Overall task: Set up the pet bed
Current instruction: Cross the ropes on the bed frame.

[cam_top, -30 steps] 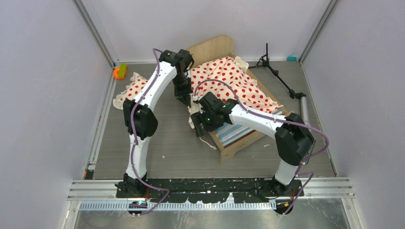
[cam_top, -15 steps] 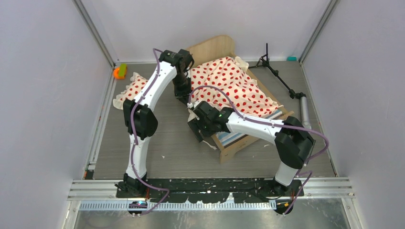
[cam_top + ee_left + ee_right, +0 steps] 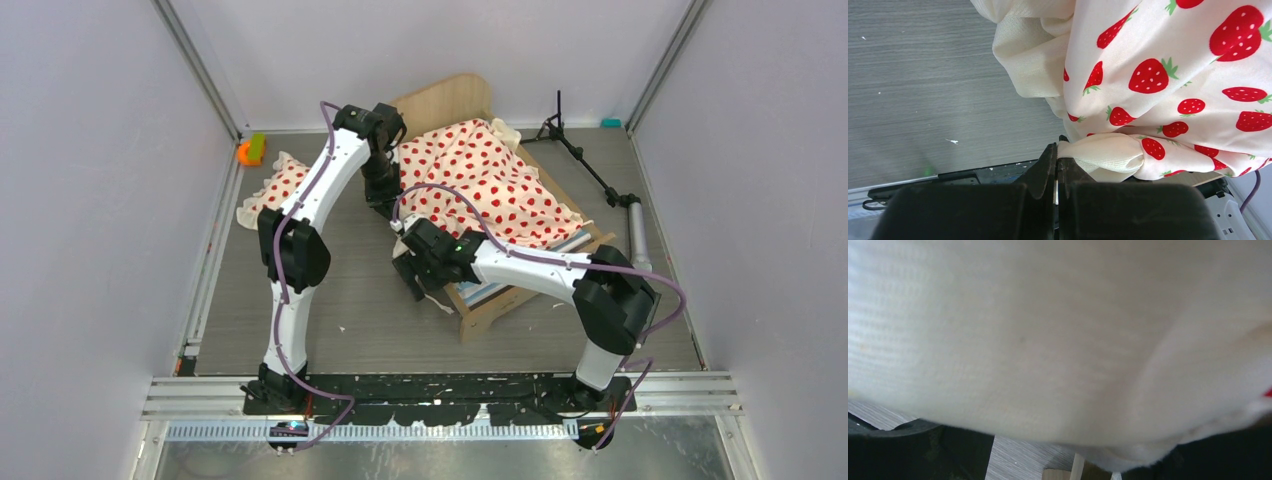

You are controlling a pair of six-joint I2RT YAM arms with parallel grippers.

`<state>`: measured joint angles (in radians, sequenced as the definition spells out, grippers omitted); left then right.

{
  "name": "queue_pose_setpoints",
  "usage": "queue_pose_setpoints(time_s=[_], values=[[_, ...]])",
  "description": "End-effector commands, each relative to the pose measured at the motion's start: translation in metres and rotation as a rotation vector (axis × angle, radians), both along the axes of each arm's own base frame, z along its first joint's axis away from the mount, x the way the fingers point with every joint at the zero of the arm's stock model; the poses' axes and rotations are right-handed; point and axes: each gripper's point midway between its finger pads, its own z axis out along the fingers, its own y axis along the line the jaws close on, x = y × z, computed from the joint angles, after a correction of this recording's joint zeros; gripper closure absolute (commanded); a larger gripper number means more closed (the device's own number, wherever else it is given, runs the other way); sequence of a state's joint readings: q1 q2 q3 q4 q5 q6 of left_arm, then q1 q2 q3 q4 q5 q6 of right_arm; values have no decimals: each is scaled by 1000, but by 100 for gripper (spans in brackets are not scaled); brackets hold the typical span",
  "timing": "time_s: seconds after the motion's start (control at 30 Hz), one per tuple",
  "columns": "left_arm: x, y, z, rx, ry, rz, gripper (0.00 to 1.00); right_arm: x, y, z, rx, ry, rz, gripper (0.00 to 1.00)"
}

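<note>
The pet bed (image 3: 448, 101) is a light-wood frame standing at an angle mid-table. A blue-white striped mattress (image 3: 488, 291) shows at its foot end. A cream blanket with red strawberries (image 3: 492, 176) covers most of it. My left gripper (image 3: 383, 204) is at the bed's left side, shut on the blanket's ruffled edge (image 3: 1098, 152); the left gripper (image 3: 1057, 150) has its fingers pressed together. My right gripper (image 3: 413, 272) is at the bed's near-left corner. In the right wrist view the right gripper (image 3: 1070, 452) is open wide, and cream cloth (image 3: 1048, 340) fills the view above it.
A matching strawberry pillow (image 3: 279, 186) lies on the table at the left. An orange and green toy (image 3: 250, 150) sits in the far-left corner. A black tripod stand (image 3: 581, 156) and a grey cylinder (image 3: 636, 233) lie at the right. Walls close in on three sides.
My right gripper has moved down a little, still at the bed's near-left corner. The left arm and its hold on the blanket are unchanged.
</note>
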<state>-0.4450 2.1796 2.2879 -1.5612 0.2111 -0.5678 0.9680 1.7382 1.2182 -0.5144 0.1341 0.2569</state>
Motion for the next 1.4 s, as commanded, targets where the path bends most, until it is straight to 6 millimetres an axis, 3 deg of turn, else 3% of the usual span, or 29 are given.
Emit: queue_pose_setpoints(time_s=[0.0, 0.2, 0.3, 0.97, 1.07, 1.37], values=[[-4, 0, 22, -37, -45, -13, 100, -27, -43, -43, -191, 122, -22, 19], [-3, 0, 25, -42, -56, -14, 100, 0, -14, 14, -45, 52, -12, 19], [-4, 1, 26, -41, -58, -19, 100, 8, -5, 32, 19, 52, -12, 19], [-5, -2, 25, -54, -51, -12, 100, 22, 19, 107, 283, 13, 33, 21], [-5, -2, 26, -56, -53, -10, 100, 26, 17, 108, 285, 10, 14, 21], [-5, -3, 25, -58, -50, -11, 100, 36, -18, 86, 180, 28, -102, 21]])
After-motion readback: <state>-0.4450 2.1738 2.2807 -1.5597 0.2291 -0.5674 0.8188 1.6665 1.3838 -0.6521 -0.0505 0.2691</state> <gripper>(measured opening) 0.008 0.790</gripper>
